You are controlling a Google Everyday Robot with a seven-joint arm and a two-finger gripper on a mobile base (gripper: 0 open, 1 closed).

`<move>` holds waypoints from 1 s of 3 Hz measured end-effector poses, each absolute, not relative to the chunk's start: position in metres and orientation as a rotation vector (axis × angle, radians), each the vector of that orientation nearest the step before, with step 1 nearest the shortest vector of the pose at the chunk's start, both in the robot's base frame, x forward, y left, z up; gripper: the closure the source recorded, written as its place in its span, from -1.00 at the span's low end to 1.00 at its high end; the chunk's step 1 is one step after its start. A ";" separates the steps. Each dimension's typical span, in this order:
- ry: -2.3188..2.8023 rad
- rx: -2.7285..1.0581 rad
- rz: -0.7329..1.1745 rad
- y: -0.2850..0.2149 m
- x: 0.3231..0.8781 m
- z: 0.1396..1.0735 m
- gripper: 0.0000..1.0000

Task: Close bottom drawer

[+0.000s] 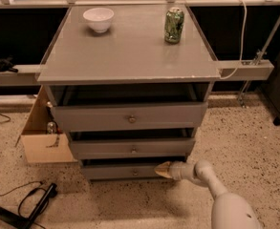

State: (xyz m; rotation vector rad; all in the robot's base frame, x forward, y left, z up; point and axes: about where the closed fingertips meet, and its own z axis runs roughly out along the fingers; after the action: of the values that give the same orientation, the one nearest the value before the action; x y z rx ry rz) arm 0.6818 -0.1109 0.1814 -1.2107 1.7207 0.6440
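1. The bottom drawer [125,171] is the lowest of the three in the grey cabinet, just above the floor. Its low front stands a little forward, with a dark gap above it, so I judge that it is not fully closed.
2. Its small round knob [135,172] sits in the middle of the front and nothing holds it. For pushing, a knob is not needed.
3. The hand [162,170] is low, at the right end of this drawer's front, pointing to the left. It looks to be touching the front or just beside it. It is clenched, and it grasps nothing that I can see.
4. I think this placement is for pushing: a flat front can be pressed inward from any point. However, pressing near one end may turn the drawer a little in its rails.
5. The arm [211,180] comes from the lower right and stays low, probably so that it passes under the drawers above.
6. The middle drawer [130,148] and the top drawer [130,117] also stand forward, each more than the one below.
7. On the cabinet's surface [130,56] stand a white bowl [98,19] and a green can [174,26], well apart and far from the hand. A gentle push should not disturb them.
8. A cardboard box [39,142] stands on the floor just beside the cabinet, on its left.
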 end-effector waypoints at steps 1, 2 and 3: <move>1.722 -1.214 0.643 -0.113 0.673 0.182 1.00; 1.731 -1.230 0.639 -0.118 0.655 0.184 1.00; 1.734 -1.370 0.663 -0.149 0.612 0.212 1.00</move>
State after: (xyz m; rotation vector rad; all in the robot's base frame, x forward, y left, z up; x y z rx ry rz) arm 0.6121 -0.1493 0.2124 -1.3696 1.7339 0.6629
